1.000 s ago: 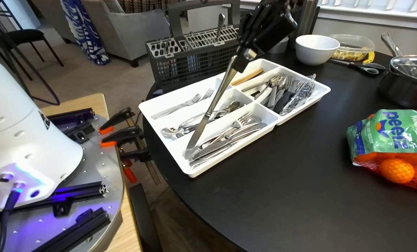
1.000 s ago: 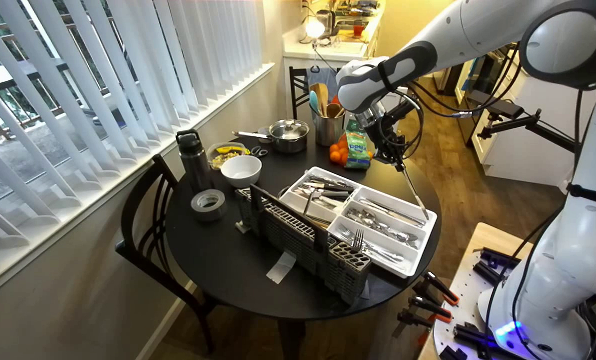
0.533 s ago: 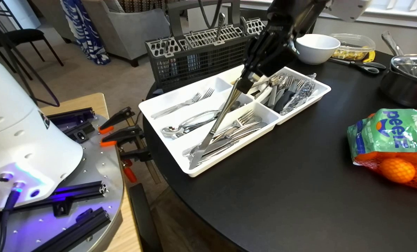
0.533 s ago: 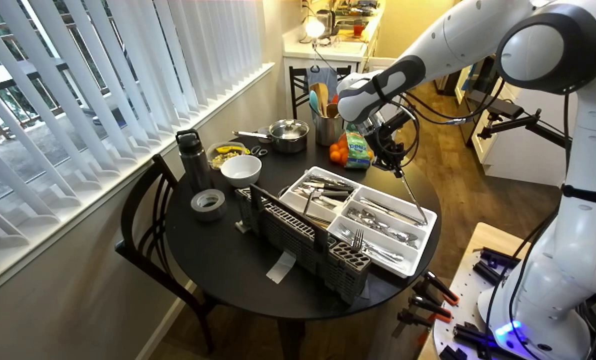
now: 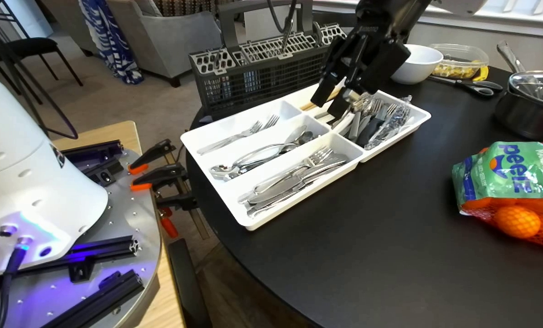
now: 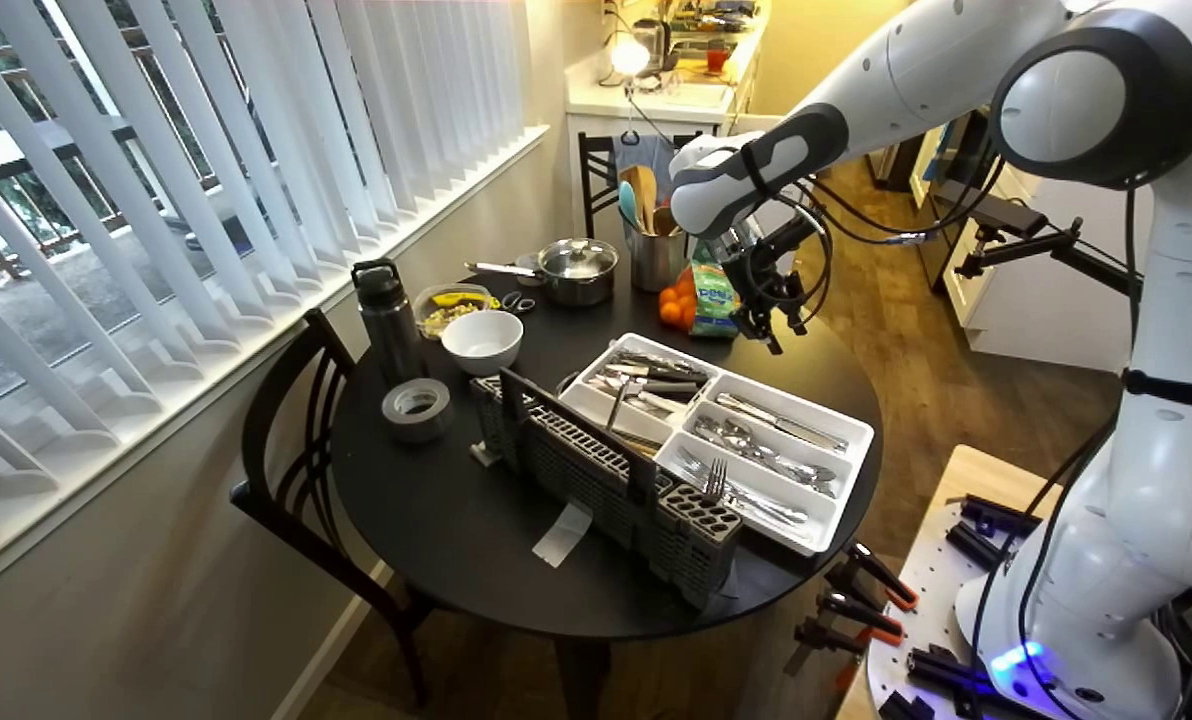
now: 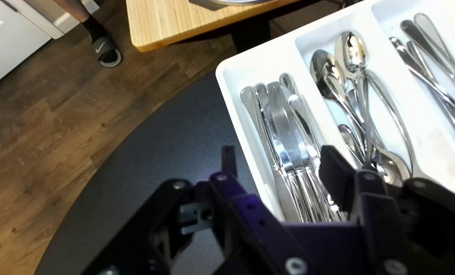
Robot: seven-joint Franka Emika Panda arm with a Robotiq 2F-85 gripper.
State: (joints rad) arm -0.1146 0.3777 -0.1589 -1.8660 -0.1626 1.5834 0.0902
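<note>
Knife (image 7: 284, 126): we saw it gripped by the handle a moment ago, blade slanting down; now it has dropped free and lies flat among other pieces, most likely as the broad blade uppermost in the pile.
Hand (image 5: 330, 104): its fingers have spread and stand wide, with nothing between them. We find it above the white tray (image 5: 231, 196), by the outer long edge, touching no cutlery that we can see.
Outer compartment (image 7: 233, 82): it follows the tray's long edge on the side away from the grey rack (image 5: 262, 86). The knife's tip points to the short edge nearest the robot base (image 5: 34, 182). With the grip undone, we judge the release complete: every piece we can make out there lies within the walls, none propped on the rim.
Spoons (image 7: 350, 51): we see these in the tray's middle row, next to the knife.
Forks (image 5: 256, 128): these lie along the tray's long edge beside the rack.
Mixed cutlery (image 5: 371, 131): it fills a part toward the tray's far short edge.
Surface (image 5: 390, 228): black and round, it carries the tray close to its rim; we cannot tell whether the tray's corner overhangs.
Mandarin bag (image 5: 522, 173): on the surface, well apart from the tray's outer long edge.
</note>
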